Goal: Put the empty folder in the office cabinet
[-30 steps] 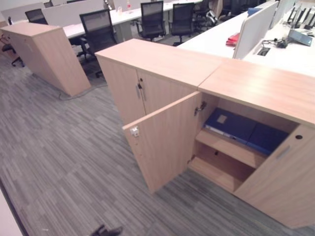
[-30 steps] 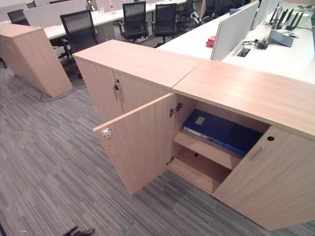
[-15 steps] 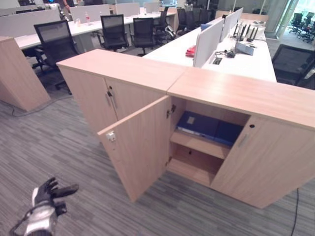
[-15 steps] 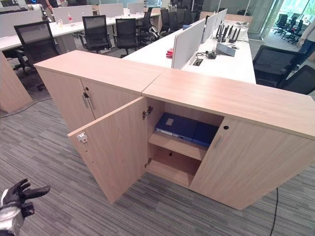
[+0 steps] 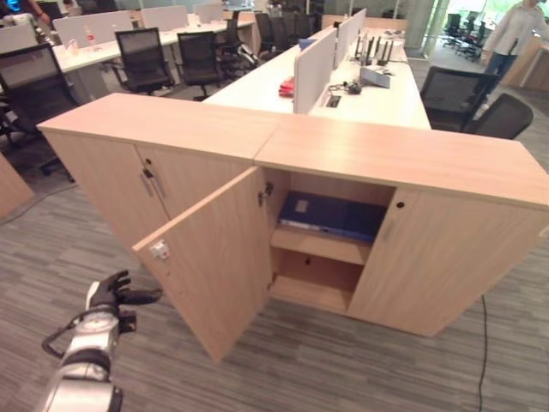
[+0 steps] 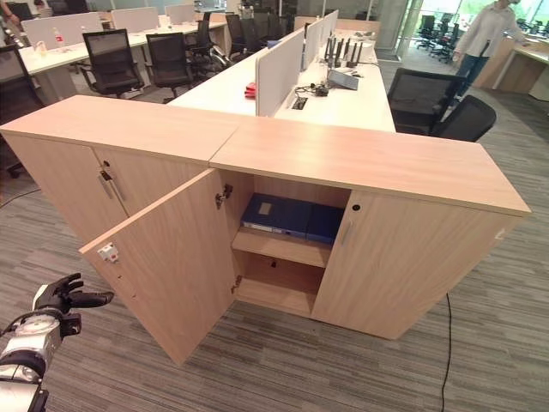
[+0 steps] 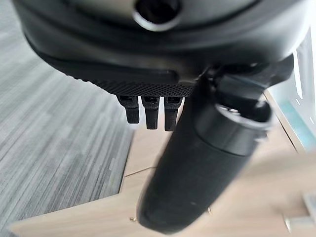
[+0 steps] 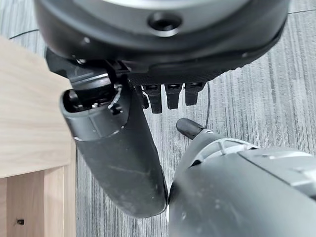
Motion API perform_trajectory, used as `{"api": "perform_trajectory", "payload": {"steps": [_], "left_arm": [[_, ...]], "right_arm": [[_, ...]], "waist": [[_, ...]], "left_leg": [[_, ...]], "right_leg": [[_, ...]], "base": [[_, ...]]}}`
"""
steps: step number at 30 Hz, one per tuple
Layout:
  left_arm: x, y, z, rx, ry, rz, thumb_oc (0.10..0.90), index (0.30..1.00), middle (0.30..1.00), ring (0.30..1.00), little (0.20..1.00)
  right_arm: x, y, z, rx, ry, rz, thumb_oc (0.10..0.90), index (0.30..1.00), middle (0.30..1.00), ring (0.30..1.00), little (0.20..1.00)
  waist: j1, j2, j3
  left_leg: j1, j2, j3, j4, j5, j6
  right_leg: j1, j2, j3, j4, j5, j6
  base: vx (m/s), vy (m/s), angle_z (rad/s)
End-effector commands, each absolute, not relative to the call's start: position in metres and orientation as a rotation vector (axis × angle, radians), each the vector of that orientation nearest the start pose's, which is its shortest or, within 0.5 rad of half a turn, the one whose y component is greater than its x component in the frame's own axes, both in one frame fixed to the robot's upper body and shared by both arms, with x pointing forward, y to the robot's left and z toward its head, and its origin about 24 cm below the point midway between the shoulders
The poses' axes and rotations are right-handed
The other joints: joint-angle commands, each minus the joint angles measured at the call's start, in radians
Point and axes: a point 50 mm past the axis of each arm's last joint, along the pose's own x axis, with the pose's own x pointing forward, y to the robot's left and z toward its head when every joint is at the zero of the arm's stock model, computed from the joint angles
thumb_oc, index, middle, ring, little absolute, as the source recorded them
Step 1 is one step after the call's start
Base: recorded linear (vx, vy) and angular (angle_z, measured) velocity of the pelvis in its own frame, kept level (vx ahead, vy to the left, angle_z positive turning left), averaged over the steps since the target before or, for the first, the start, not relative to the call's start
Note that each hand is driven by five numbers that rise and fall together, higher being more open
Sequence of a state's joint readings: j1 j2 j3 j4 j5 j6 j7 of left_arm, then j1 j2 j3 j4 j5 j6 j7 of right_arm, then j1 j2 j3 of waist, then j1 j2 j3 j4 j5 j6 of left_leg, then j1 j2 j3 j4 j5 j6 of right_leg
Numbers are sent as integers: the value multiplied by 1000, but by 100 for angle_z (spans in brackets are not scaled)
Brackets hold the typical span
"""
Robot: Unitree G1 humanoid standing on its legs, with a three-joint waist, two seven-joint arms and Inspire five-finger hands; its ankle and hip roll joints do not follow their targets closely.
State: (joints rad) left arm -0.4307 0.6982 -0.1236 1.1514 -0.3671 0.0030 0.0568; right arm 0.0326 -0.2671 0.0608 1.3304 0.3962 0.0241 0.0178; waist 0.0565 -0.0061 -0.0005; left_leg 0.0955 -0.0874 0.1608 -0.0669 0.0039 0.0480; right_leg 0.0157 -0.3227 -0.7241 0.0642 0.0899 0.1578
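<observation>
The cabinet (image 6: pixel 403 249) is light wood-grain laminate, smooth and matt — its open door (image 6: pixel 167 257) carries a small metal latch. The folder (image 6: pixel 279 215) looks like blue plastic with a slight sheen. The floor (image 6: pixel 480 343) is grey carpet — striped, rough.

Open-plan office, seen from where I stand on grey striped carpet (image 6: pixel 257 369). Nearest me runs a row of low wood-laminate cabinets (image 6: pixel 360 163); one door (image 6: pixel 171 266) hangs open on shelves holding blue folders (image 6: pixel 287 215). Beyond them, long white desks (image 6: pixel 343 90) with grey divider screens (image 6: pixel 279 73) extend into the far room. Black mesh chairs (image 6: pixel 111 60) stand at the desks on the left, and a person (image 6: pixel 476 34) stands far right.
</observation>
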Motion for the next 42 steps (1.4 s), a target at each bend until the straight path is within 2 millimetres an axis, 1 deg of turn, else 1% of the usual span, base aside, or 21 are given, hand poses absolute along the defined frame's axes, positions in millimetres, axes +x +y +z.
{"api": "perform_trajectory", "payload": {"steps": [1, 2, 9, 14, 15, 16, 23, 24, 25, 26, 29, 30, 32, 33, 34, 36, 38, 39, 40, 41, 42], "left_arm": [[304, 391, 89, 347, 287, 538, 800, 900, 900, 900, 900], [315, 380, 95, 347, 256, 503, 800, 900, 900, 900, 900], [345, 342, 110, 330, 160, 398, 800, 900, 900, 900, 900], [364, 281, 121, 341, 6, 184, 800, 900, 900, 900, 900], [362, 248, 118, 311, -57, 62, 800, 900, 900, 900, 900], [362, 248, 117, 311, -54, 62, 800, 900, 900, 900, 900], [325, 152, 96, 194, -158, -315, 800, 900, 900, 900, 900], [319, 140, 96, 167, -175, -367, 800, 900, 900, 900, 900], [318, 140, 96, 167, -173, -368, 800, 900, 900, 900, 900], [304, 118, 95, 81, -189, -471, 800, 900, 900, 900, 900], [280, 82, 93, -67, -168, -677, 800, 900, 900, 900, 900], [280, 82, 93, -67, -168, -677, 800, 900, 900, 900, 900], [264, 54, 92, -143, -123, -855, 800, 900, 900, 900, 900], [264, 54, 92, -143, -123, -856, 800, 900, 900, 900, 900], [252, 37, 97, -114, -125, -994, 800, 900, 900, 900, 900], [245, 27, 97, -106, -114, -1073, 800, 900, 900, 900, 900], [241, 15, 96, -105, -94, -1124, 800, 900, 900, 900, 900], [241, 8, 99, -90, -109, -1152, 800, 900, 900, 900, 900], [242, 4, 108, -77, -151, -1167, 800, 900, 900, 900, 900], [242, 4, 108, -77, -152, -1167, 800, 900, 900, 900, 900], [241, 6, 106, -87, -142, -1165, 800, 900, 900, 900, 900]], "right_arm": [[59, -256, -163, 64, 1315, -372, 800, 900, 900, 900, 900], [59, -259, -163, 56, 1319, -372, 800, 900, 900, 900, 900], [64, -259, -162, 54, 1307, -371, 800, 900, 900, 900, 900], [71, -255, -162, 62, 1288, -367, 800, 900, 900, 900, 900], [74, -252, -162, 75, 1280, -367, 800, 900, 900, 900, 900], [73, -252, -162, 74, 1281, -368, 800, 900, 900, 900, 900], [76, -234, -166, 114, 1282, -343, 800, 900, 900, 900, 900], [77, -232, -167, 116, 1280, -335, 800, 900, 900, 900, 900], [77, -232, -167, 116, 1281, -336, 800, 900, 900, 900, 900], [79, -227, -167, 125, 1274, -329, 800, 900, 900, 900, 900], [84, -218, -168, 132, 1274, -305, 800, 900, 900, 900, 900], [84, -218, -168, 132, 1274, -305, 800, 900, 900, 900, 900], [86, -212, -169, 124, 1280, -276, 800, 900, 900, 900, 900], [86, -212, -169, 124, 1280, -276, 800, 900, 900, 900, 900], [90, -211, -169, 106, 1277, -251, 800, 900, 900, 900, 900], [92, -208, -169, 102, 1272, -230, 800, 900, 900, 900, 900], [101, -206, -167, 101, 1240, -214, 800, 900, 900, 900, 900], [107, -206, -165, 115, 1213, -219, 800, 900, 900, 900, 900], [113, -203, -164, 164, 1184, -232, 800, 900, 900, 900, 900], [113, -203, -164, 165, 1183, -232, 800, 900, 900, 900, 900], [111, -201, -165, 187, 1187, -233, 800, 900, 900, 900, 900]], "waist": [[11, -34, -9], [2, -37, -10], [-9, -46, -10], [-6, -52, -4], [1, -57, 1], [1, -56, 0], [27, -70, 12], [31, -71, 16], [31, -71, 15], [40, -73, 19], [52, -74, 28], [52, -74, 28], [58, -75, 37], [58, -75, 37], [52, -71, 41], [48, -71, 44], [29, -62, 62], [9, -59, 82], [-11, -47, 95], [-11, -50, 95], [-17, -41, 95]], "left_leg": [[42, 31, -60, -20, -107, -42], [44, 31, -57, -20, -108, -42], [50, 32, -51, -20, -110, -41], [51, 30, -54, -20, -112, -39], [52, 28, -56, -20, -113, -38], [53, 28, -56, -20, -113, -38], [56, 21, -77, -20, -116, -32], [55, 21, -79, -20, -117, -32], [55, 21, -79, -20, -117, -32], [53, 20, -87, -20, -117, -29], [49, 17, -97, -20, -118, -25], [49, 17, -97, -20, -118, -25], [42, 15, -108, -20, -117, -24], [42, 14, -108, -20, -117, -24], [39, 16, -112, -20, -117, -24], [38, 15, -117, -20, -118, -24], [34, 25, -126, -17, -110, -29], [19, 22, -133, -12, -89, -26], [8, 36, -144, -10, -83, -33], [5, 31, -144, -11, -79, -31], [1, 45, -140, -7, -79, -37]], "right_leg": [[22, -54, 52, -120, 150, 102], [20, -53, 58, -121, 151, 103], [16, -49, 69, -125, 156, 104], [19, -48, 66, -128, 158, 104], [23, -50, 61, -127, 159, 104], [24, -50, 61, -127, 159, 104], [42, -60, 43, -128, 165, 104], [43, -61, 40, -128, 166, 104], [44, -61, 39, -128, 166, 104], [46, -63, 33, -126, 167, 104], [49, -63, 29, -127, 168, 104], [49, -63, 29, -127, 168, 104], [51, -64, 22, -124, 167, 104], [51, -64, 22, -124, 167, 104], [52, -64, 21, -123, 164, 104], [51, -67, 23, -112, 156, 104], [34, -81, 54, -69, 148, 104], [12, -107, 97, -37, 154, 102], [1, -123, 218, -4, 106, 95], [-3, -128, 220, -4, 110, 95], [8, -154, 261, 21, 110, 91]], "base": [[-5, -12, -8], [0, 0, 0], [-1, -5, -7], [-1, -6, 3], [0, -3, 16], [1, -3, 19], [8, -5, 19], [5, 0, 25], [3, 2, 8], [4, 5, -6], [-8, 1, -5], [-5, -1, 5], [-13, -5, -4], [-46, -18, -6], [-28, -15, 3], [-29, -16, 9], [-111, -16, 5], [-203, -45, 15], [-174, -28, 34], [-69, -78, 45], [-19, -64, 17]]}}
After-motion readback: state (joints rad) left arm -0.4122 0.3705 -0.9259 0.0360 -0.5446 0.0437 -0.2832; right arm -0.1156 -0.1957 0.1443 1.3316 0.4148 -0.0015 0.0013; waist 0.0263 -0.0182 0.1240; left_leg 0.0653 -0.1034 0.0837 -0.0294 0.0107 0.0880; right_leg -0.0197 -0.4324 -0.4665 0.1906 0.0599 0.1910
